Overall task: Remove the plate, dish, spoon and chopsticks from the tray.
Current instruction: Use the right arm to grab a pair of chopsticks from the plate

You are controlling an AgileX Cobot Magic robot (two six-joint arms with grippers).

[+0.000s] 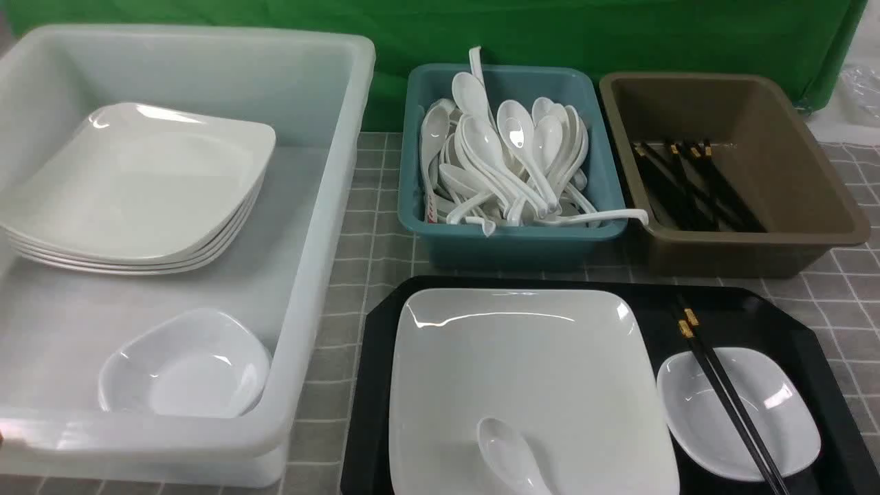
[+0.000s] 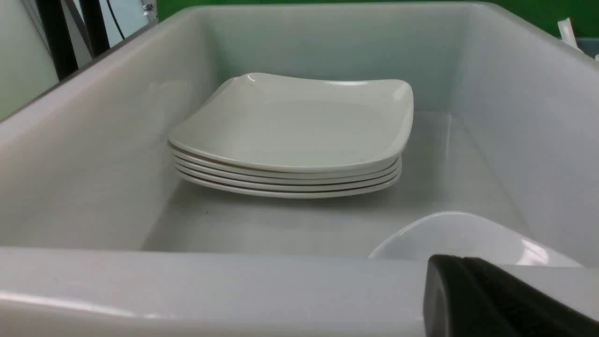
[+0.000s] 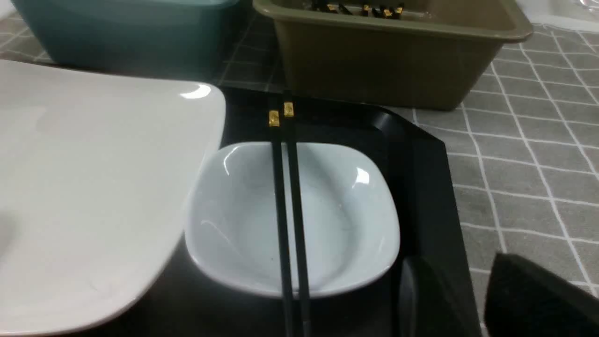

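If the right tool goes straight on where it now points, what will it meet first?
Probably the right side of the black tray, beside the dish; the depth is unclear.

1. Location type: a staged tableware-sorting station, resembling a robotics lab; the room itself is mostly out of view.
2. Backdrop: plain green sheet [image 1: 309,20] behind the work area.
3. Work surface: grey cloth [image 1: 323,405] with a white grid pattern.
4. Containers: white tub [image 1: 320,240] for plates [image 1: 144,185], teal tub [image 1: 509,251] for spoons [image 1: 481,144], brown tub [image 1: 756,258] for black chopsticks [image 1: 718,185].
5. Front position: black tray [image 1: 368,392] set with tableware.
6. Periphery: dark uprights [image 2: 56,37] and a thin cable [image 2: 114,18].
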